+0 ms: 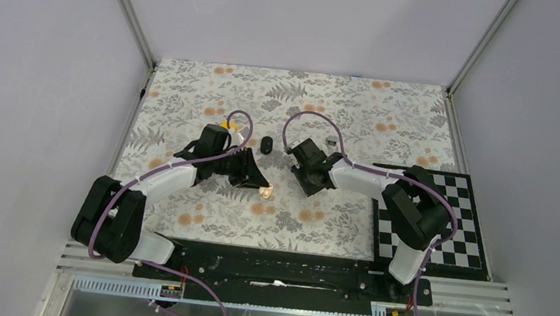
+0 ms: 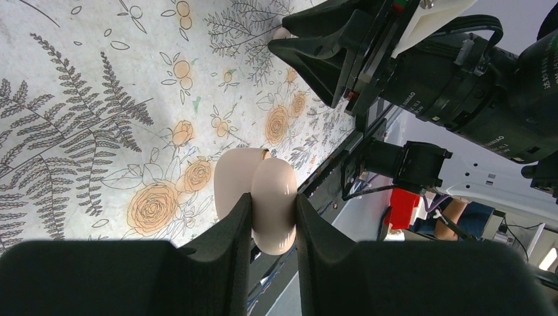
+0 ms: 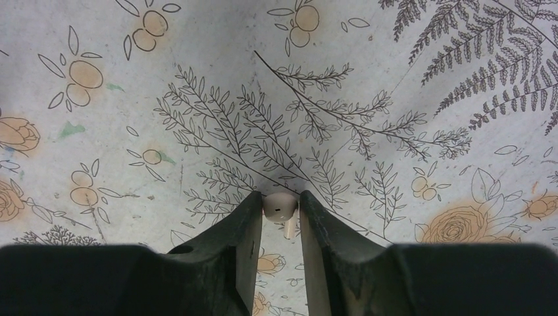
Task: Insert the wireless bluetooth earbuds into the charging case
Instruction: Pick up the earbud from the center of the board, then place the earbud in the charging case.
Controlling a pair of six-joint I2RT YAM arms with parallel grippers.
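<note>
My left gripper (image 2: 273,220) is shut on a glossy peach-cream rounded charging case (image 2: 275,191), held well above the floral table; its second half (image 2: 231,178) stands apart beside it, so it looks hinged open. In the top view the case (image 1: 266,192) shows at the left gripper's tip (image 1: 262,186). My right gripper (image 3: 281,209) is part open around a small cream earbud (image 3: 279,205) with a short stem, close above the table. In the top view the right gripper (image 1: 310,184) is a short way right of the case. I see no second earbud.
A small black oval object (image 1: 266,144) lies between the two wrists. A small grey metallic piece (image 1: 331,141) lies behind the right wrist and a yellow object (image 1: 226,126) behind the left wrist. A black-and-white checkered mat (image 1: 449,221) covers the right side.
</note>
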